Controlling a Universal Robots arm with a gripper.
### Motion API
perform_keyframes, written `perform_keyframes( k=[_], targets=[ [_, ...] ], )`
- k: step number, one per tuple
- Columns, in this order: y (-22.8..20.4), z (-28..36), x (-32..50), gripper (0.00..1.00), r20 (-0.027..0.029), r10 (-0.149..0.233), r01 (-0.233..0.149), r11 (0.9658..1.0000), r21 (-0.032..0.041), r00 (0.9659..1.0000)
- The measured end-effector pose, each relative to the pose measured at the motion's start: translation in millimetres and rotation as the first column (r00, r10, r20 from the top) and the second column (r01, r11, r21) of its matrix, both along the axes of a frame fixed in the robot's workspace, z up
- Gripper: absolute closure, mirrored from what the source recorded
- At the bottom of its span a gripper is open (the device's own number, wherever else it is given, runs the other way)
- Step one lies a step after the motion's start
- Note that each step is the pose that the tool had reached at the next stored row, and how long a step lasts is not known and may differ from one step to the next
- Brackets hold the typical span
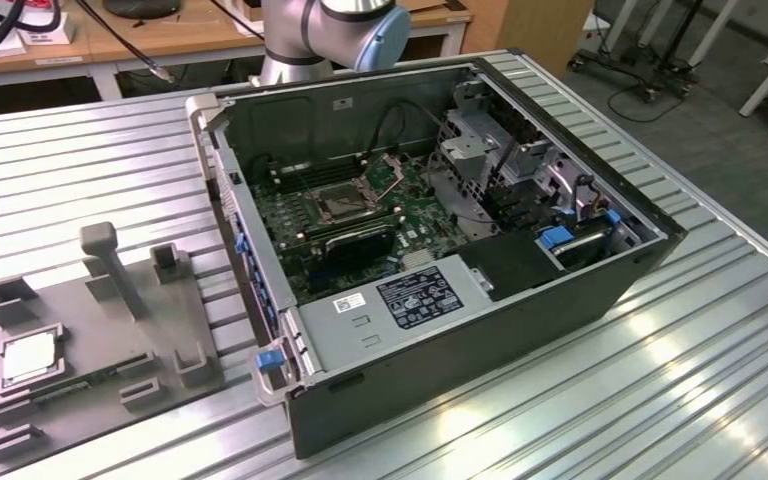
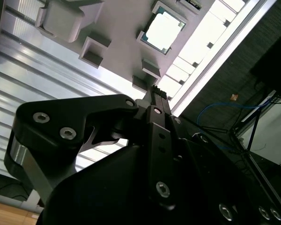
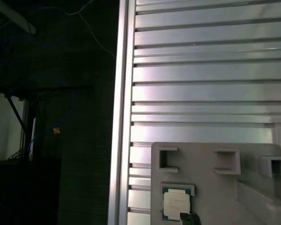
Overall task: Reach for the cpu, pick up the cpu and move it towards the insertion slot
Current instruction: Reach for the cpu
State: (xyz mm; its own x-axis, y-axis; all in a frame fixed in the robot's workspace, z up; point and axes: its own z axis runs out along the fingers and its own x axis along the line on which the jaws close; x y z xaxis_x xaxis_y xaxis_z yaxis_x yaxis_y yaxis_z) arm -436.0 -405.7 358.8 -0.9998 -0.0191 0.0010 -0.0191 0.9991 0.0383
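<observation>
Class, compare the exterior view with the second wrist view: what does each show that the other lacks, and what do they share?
The exterior view adds the open computer case, its green motherboard and the insertion slot. The second wrist view adds the black gripper and the dark floor. Both share the cpu lying in the grey tray on the ribbed metal table.

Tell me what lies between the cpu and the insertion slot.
In the exterior view, the grey tray's upright posts and the computer case's side wall stand between the cpu and the insertion slot.
</observation>
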Motion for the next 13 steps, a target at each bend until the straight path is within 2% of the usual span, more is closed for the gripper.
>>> perform_keyframes(
  k=[13],
  targets=[
    [-5.4, -2.8, -6.6, 0.89, 0.0002, 0.0, 0.0, 1.0, -0.0001, 1.0]
  ],
)
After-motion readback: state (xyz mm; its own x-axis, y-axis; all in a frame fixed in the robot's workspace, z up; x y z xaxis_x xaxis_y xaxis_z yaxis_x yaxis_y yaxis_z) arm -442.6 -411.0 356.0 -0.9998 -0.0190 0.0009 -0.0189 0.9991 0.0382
